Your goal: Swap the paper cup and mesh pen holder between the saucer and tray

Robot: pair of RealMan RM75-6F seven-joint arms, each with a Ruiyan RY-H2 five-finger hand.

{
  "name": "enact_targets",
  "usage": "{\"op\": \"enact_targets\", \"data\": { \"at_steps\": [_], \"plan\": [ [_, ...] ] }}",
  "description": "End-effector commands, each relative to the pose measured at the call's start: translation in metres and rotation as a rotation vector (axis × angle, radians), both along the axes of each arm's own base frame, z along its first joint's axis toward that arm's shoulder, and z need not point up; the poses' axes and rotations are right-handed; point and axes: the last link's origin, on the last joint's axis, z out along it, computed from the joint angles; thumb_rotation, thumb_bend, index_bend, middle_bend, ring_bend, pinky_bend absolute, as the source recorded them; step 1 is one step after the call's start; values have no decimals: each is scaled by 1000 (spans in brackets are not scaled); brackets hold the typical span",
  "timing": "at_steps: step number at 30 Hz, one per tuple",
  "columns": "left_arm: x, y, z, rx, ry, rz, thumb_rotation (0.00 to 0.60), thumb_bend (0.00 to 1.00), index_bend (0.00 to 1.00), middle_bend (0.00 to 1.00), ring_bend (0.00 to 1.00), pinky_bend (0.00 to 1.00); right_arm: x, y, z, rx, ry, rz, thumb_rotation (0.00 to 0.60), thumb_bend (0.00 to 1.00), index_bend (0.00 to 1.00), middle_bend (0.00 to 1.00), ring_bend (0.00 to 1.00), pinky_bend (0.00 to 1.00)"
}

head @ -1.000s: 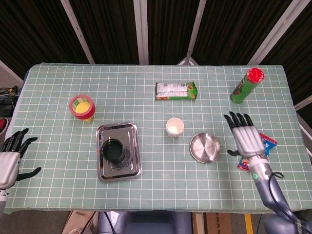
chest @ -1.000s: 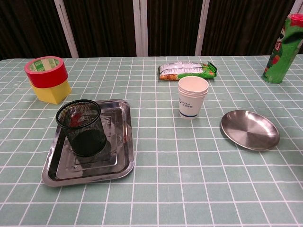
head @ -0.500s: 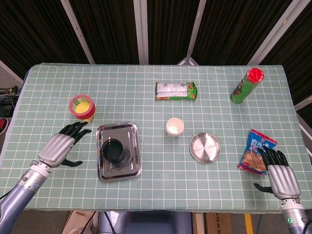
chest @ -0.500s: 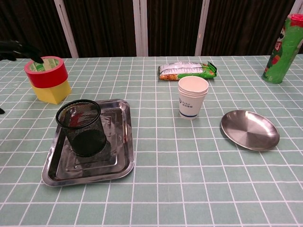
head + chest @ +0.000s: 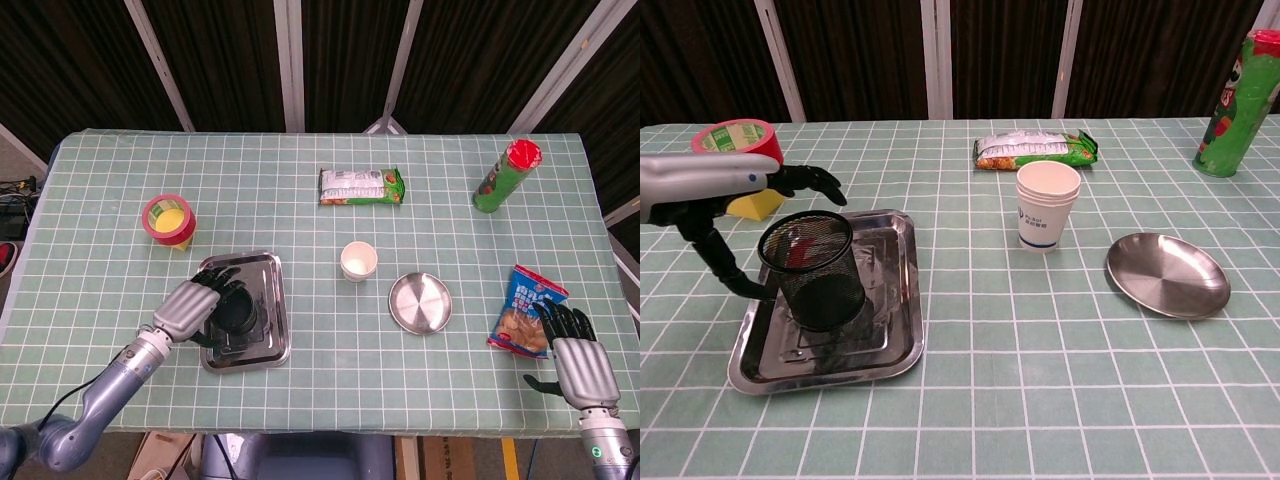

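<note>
The black mesh pen holder (image 5: 236,311) (image 5: 814,270) stands upright in the steel tray (image 5: 268,282) (image 5: 896,330). My left hand (image 5: 192,305) (image 5: 730,190) is open just left of the holder, fingers spread over its rim and thumb low beside it; contact is unclear. The white paper cup (image 5: 358,261) (image 5: 1047,206) stands on the cloth between tray and saucer. The round steel saucer (image 5: 420,302) (image 5: 1167,274) lies bare. My right hand (image 5: 578,360) is open at the table's near right edge, beside the snack bag, and shows only in the head view.
A red tape roll on a yellow block (image 5: 169,220) (image 5: 738,165) sits left of the tray. A green-and-white snack packet (image 5: 361,185) (image 5: 1036,149) lies at the back centre, a green chip can (image 5: 506,175) (image 5: 1236,92) at back right, a blue snack bag (image 5: 527,308) near my right hand.
My left hand has swung in from the left edge to the pen holder, fingers now over its rim. My right hand drew back a second ago and has since stayed still.
</note>
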Motion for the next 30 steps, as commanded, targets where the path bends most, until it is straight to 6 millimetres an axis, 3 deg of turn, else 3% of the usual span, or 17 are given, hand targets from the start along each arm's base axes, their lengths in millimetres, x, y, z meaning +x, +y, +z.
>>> {"op": "enact_targets", "data": {
  "at_steps": [1, 7, 10, 14, 21, 24, 30],
  "plan": [
    [4, 2, -10, 13, 6, -28, 600, 0, 143, 0, 0, 94, 0, 0, 2, -8, -4, 1, 600, 0, 37, 0, 0, 0],
    [5, 2, -23, 15, 5, -40, 600, 11, 147, 17, 6, 152, 0, 0, 4, -19, -17, 1, 600, 0, 37, 0, 0, 0],
    [4, 3, -25, 17, 16, -41, 600, 115, 224, 124, 84, 238, 0, 0, 4, -21, -22, 0, 600, 0, 37, 0, 0, 0],
    [5, 4, -27, 24, 17, -53, 600, 334, 313, 259, 214, 343, 0, 0, 4, -15, -38, -3, 600, 0, 37, 0, 0, 0],
    [10, 8, -22, 54, -10, -80, 600, 458, 419, 354, 285, 406, 0, 0, 5, -29, -51, 2, 600, 0, 36, 0, 0, 0],
    [21, 10, -17, 79, -60, -104, 600, 466, 433, 363, 292, 413, -1, 0, 5, -33, -57, -5, 600, 0, 37, 0, 0, 0],
    [61, 14, -6, 77, -239, -158, 600, 450, 436, 358, 291, 412, -5, -2, 9, -52, -65, -23, 600, 0, 37, 0, 0, 0]
  ]
}}
